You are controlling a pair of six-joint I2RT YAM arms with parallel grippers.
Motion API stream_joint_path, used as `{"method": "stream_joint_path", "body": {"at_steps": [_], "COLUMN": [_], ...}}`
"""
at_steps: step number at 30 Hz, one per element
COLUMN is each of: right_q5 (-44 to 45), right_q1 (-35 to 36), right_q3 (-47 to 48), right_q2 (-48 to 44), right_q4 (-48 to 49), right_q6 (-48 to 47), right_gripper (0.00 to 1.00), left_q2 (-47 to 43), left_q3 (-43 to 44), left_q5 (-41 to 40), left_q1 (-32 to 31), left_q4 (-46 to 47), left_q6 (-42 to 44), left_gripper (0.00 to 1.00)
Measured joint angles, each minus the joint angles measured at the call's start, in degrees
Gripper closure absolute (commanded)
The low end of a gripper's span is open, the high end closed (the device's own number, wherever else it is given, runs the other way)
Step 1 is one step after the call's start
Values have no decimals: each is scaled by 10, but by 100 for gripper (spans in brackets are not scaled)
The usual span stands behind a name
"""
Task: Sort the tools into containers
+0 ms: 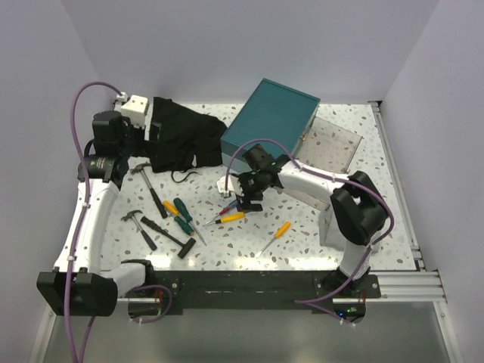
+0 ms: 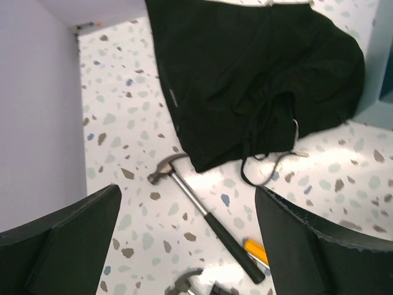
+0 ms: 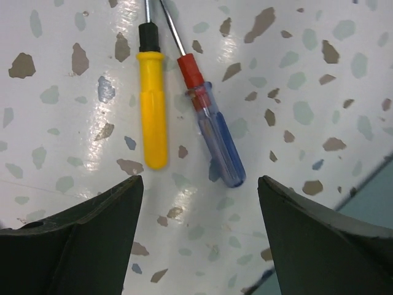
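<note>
Alignment looks the reason: the right end effector, spread apart, hangs with the yellow screwdriver and blue-red screwdriver just ahead of it. The left end effector, also spread, has the hammer beneath.

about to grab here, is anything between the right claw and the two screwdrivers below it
Nothing visible does. The right claw hangs open over the yellow screwdriver and the blue-red screwdriver, lying side by side on the table with nothing over them.
</note>
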Motion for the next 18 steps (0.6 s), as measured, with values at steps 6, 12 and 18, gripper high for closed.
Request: {"method": "stream_joint_path", "body": {"at_steps": [6,12,18], "right_q5": [-7,-7,-6], "right_q1": [27,36,37], "right_q3": [27,37,36], "right_q2": [46,62,62], "right_q4": [-33,-51,-53], "right_q6": [-23,-39,-49], "right_gripper": [28,35,41], "left_q2": [32,31,13], "left_q3": [10,-9,-9], "left_q5": [63,81,75], "left_q1": [18,27,30], "left_q4": [-56,-58,-58], "left_q6": [1,-14,-14], "left_gripper": [7,7,7]}}
